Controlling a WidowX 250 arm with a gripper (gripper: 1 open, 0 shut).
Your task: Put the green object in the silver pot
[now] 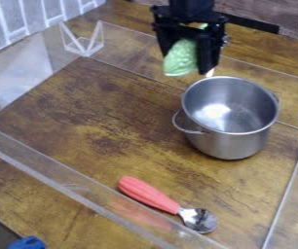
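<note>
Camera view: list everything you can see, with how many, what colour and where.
Pot: one, silver, on the table right of centre.
Spoon: one, red handle and shiny metal head, on the table nearer the camera than the pot.
Green object: one, light green, held up at the gripper, just beyond the pot's far left rim.
Blue thing: one, blue, bottom left corner, cut off by the picture edge.
Table: one, brown wood, under the pot and spoon.
Clear walls: see-through, around the work area; exact count unclear.
Gripper: one, black, top centre, blurred, at the green object.
</note>
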